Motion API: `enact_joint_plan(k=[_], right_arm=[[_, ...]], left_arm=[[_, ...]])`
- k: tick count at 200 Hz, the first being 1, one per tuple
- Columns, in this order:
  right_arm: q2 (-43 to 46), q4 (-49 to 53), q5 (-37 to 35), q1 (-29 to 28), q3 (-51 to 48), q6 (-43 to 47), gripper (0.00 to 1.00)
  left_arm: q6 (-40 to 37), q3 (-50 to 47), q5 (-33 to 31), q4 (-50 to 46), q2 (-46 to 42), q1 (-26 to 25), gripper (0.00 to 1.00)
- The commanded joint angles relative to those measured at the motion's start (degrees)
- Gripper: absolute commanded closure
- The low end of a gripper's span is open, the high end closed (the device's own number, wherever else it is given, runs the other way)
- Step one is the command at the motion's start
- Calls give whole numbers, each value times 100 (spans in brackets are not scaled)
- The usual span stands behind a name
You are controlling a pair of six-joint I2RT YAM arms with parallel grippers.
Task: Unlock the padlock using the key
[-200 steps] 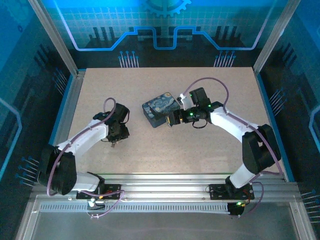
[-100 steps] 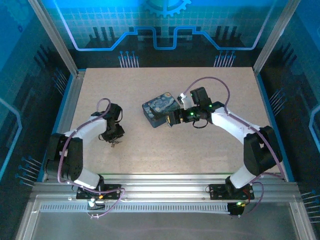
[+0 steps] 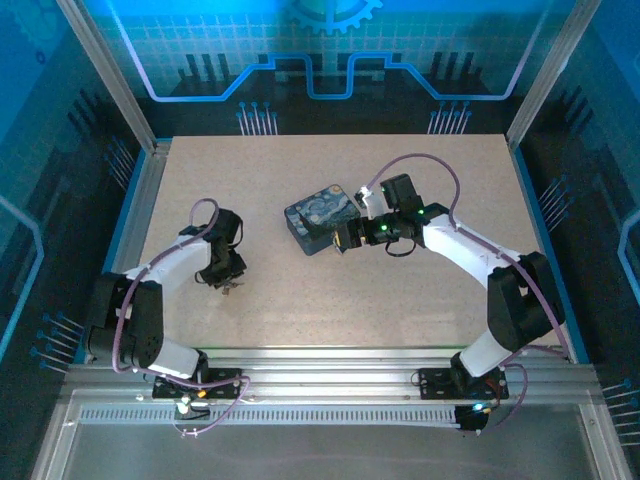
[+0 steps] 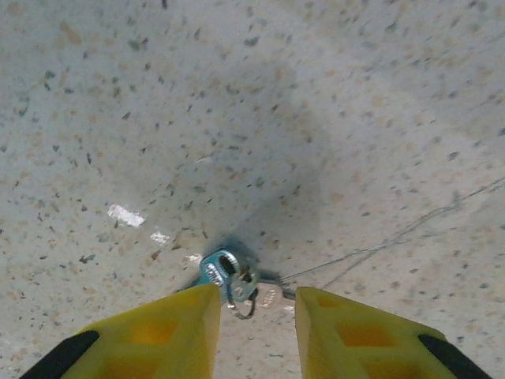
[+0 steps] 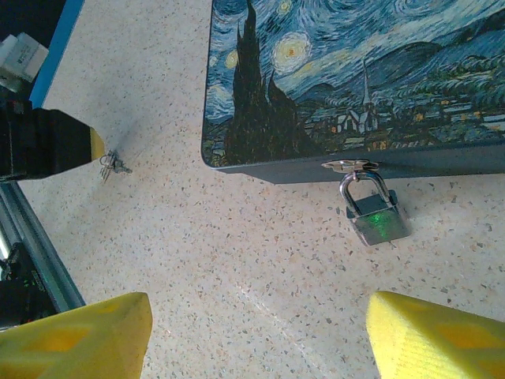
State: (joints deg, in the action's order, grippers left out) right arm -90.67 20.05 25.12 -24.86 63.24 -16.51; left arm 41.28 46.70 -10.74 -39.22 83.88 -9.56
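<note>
The key [image 4: 229, 276], a small metal key with a teal head and a wire ring, lies flat on the speckled table. It sits just ahead of my left gripper [image 4: 256, 316], close to the left yellow finger [image 4: 166, 332], and the jaws stand apart with nothing pinched. From above, the key [image 3: 232, 288] shows beside the left gripper [image 3: 222, 277]. The padlock [image 5: 372, 215], silvery with a steel shackle, hangs from the hasp of the painted tin [image 5: 355, 71]. My right gripper [image 5: 256, 339] is open wide, a short way in front of the padlock.
The swirl-painted tin [image 3: 318, 218] lies mid-table, with my right gripper [image 3: 342, 238] at its near right corner. The left gripper's yellow fingertip [image 5: 96, 144] and the key [image 5: 113, 164] appear at the left of the right wrist view. Metal rails [image 3: 330, 365] run along the near edge.
The left arm's elbow has moved slightly away from the near edge, and its gripper has shifted slightly left over the key. The right arm has stayed still.
</note>
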Motion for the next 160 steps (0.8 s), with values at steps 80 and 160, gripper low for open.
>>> enact_joint_plan(k=[80, 160], right_arm=[[23, 78, 100, -103, 92, 34, 28], [97, 223, 62, -100, 50, 100, 28]], left_arm=[[117, -142, -39, 404, 371, 42, 79], [158, -22, 269, 168, -74, -440, 100]])
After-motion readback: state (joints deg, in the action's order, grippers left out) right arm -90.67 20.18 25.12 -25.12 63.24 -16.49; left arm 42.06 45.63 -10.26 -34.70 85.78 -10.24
